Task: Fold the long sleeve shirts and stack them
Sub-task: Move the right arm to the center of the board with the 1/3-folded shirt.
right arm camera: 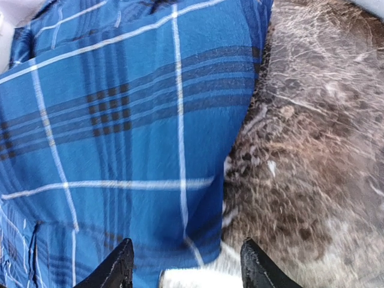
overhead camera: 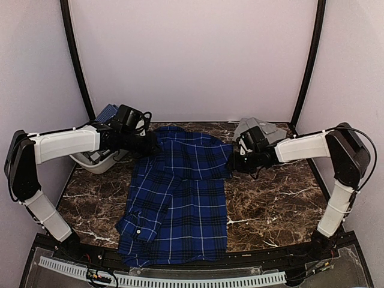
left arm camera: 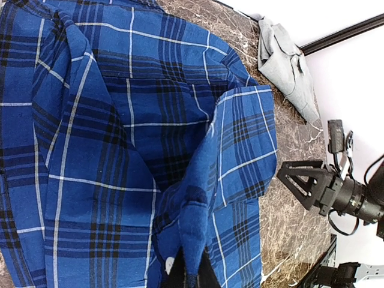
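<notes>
Lying across the middle of the table, the plaid shirt (overhead camera: 180, 198) is resting mostly flat, its hem toward the arms and its collar end toward the back wall, with one sleeve bunching along its lower left side. The left gripper (overhead camera: 150, 144) is pinching the cloth at the shirt's far left corner, jaws closed on a raised ridge of fabric that shows at the bottom of its wrist view. The right gripper (right arm camera: 186, 270) is hovering at the shirt's far right edge with its fingers apart, the border of the cloth lying between them and nothing held.

This looks like the opening of a fold: one corner is secured, the other is waiting to be taken. The next move is likely calling for the right jaws to close on that edge, so that both arms can be lifting evenly and bringing the top down without dragging the cloth askew.

The grey shirt (overhead camera: 259, 128) is sitting folded in the far right corner, well apart. A white basket (overhead camera: 96, 163) is standing at the left. The table (overhead camera: 270, 204) is showing dark brown marbling, and pale walls (overhead camera: 192, 60) are closing it in.
</notes>
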`<state>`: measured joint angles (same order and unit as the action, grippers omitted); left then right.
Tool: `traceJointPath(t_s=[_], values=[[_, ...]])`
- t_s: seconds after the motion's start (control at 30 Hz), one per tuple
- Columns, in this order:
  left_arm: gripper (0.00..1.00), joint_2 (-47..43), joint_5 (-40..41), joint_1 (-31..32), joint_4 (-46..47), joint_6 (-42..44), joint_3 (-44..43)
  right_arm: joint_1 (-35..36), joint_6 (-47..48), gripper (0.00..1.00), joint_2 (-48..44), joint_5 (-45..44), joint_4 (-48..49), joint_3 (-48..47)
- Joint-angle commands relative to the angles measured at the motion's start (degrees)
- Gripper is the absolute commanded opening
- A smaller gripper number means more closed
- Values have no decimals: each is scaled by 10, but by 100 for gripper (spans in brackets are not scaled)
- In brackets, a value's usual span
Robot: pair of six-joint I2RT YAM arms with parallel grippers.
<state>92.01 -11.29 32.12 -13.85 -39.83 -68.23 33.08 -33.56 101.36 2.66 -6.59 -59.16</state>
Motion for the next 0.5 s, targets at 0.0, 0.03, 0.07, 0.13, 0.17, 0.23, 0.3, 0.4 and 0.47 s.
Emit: traceJointPath(t_s=[0.0, 0.03, 0.07, 0.13, 0.17, 0.23, 0.3, 0.4, 0.47], values=[[0, -9, 3, -3, -23, 18, -17, -16, 3, 56, 46, 0, 21, -41], [0, -9, 3, -3, -24, 19, -17, -20, 4, 56, 54, 1, 23, -46], [0, -9, 2, -4, -23, 19, -17, -24, 5, 54, 62, 2, 25, -51], [0, -8, -2, -4, -22, 20, -16, -27, 10, 51, 79, 6, 23, -64], [0, -6, -7, -4, -19, 19, -12, -29, 14, 49, 88, 6, 21, -72], [0, -1, -18, -4, -7, 13, -4, -31, 22, 41, 101, 8, 18, -84], [0, 9, -29, -4, 4, 8, -1, -39, 25, 32, 110, 14, 19, -91], [0, 24, -38, -3, 18, 3, -2, -59, 36, 18, 127, 36, 12, -114], [0, 34, -43, -3, 23, 0, -6, -66, 46, 10, 138, 39, 5, -131]])
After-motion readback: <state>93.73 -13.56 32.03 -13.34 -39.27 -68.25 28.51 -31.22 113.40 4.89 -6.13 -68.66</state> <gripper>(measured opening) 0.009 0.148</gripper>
